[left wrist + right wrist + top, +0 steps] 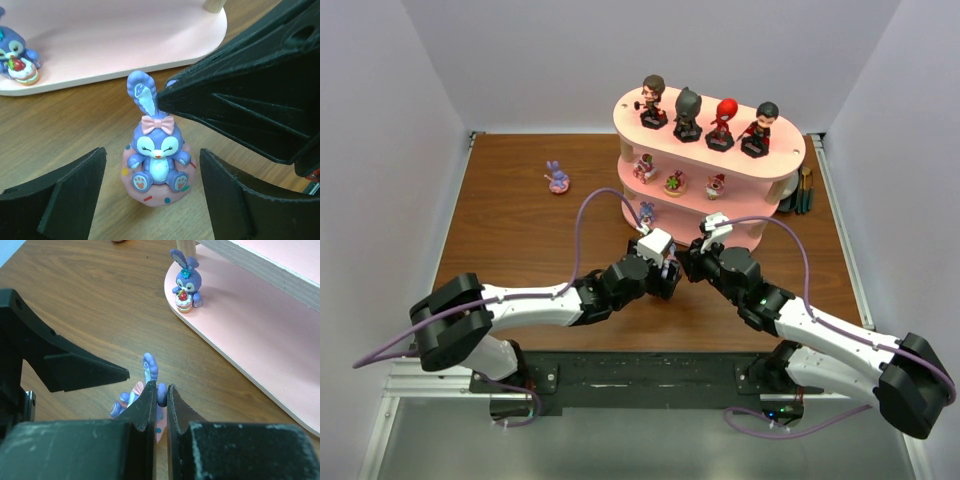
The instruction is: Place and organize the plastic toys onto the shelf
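**Hidden or unclear parts**
- In the top view, the two wrists are meeting in front of the shelf [760,232] and are covering the gripped bunny toy almost completely.
- In the right wrist view, the right gripper [160,390] is blocking most of the bunny toy [149,367]. Only one ear, part of an arm and a strip of the pink base are showing.
- The bottom edge of the left wrist view is cutting off the left gripper's fingers [65,195].
- The dark tools [803,190] beside the shelf's right end are too small to identify.

**Gripper state**
- The right gripper is pinching one ear of the bunny toy between nearly closed fingers [240,95].
- The left gripper [152,165] is standing wide open. One finger is sitting on each side of the bunny toy, and neither is touching it.

**Position and orientation**
- The bunny toy [157,162] is being held upright above the table [520,230], just in front of the shelf's pink bottom board [125,35].
- Its long axis is running vertically through the free ear. Its face is pointing away from the shelf, toward the left wrist camera.

**Other toys**
- A second bunny [185,282] is standing on the left end of the bottom board.
- A third bunny [558,179] is sitting on the table, well apart to the left.
- Three tiny figures [675,183] are occupying the middle board.
- Four big-headed figures [705,115] are lining the top board.
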Robot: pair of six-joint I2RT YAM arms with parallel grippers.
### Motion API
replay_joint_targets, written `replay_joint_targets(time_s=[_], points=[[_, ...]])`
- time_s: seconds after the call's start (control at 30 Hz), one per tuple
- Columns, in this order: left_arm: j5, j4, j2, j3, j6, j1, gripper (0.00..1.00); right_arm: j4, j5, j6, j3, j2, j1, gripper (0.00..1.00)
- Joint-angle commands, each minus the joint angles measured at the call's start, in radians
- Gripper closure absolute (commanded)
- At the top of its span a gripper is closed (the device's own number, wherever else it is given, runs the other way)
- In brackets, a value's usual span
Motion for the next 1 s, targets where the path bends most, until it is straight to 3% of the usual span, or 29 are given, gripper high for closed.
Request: replay_joint_targets(time_s=[0.0,0.2,0.23,0.63,0.73,0.83,0.87,0.97], points=[[-0.019,0.007,0.006,0.048,-0.031,-0.010,0.24,0.048,-0.007,0.023,0.041,-0.028,0.005,1.00],[-0.034,-0.008,0.018,0.061,-0.037,-0.012,0.35,0.051,-0.011,0.029,0.041,-0.028,0.005,1.00],[-0.036,-0.010,0.020,0.061,-0.040,-0.012,0.46,0.052,-0.013,0.031,0.043,-0.028,0.006,1.00],[-0.077,0.107,0.040,0.040,0.012,-0.013,0.85,0.048,-0.007,0.043,0.018,-0.041,0.005,0.98],[-0.096,0.153,0.063,0.032,0.047,-0.012,0.94,0.020,0.018,0.040,0.018,-0.064,0.005,0.86],[-0.117,0.185,0.092,0.040,0.081,-0.007,0.97,-0.006,0.051,0.028,0.012,-0.107,0.005,0.71],[-0.117,0.199,0.101,0.042,0.096,-0.003,0.97,-0.015,0.064,0.027,0.006,-0.132,0.006,0.58],[-0.117,0.236,0.127,0.049,0.113,0.017,0.97,-0.058,0.111,0.006,0.002,-0.180,0.005,0.41]])
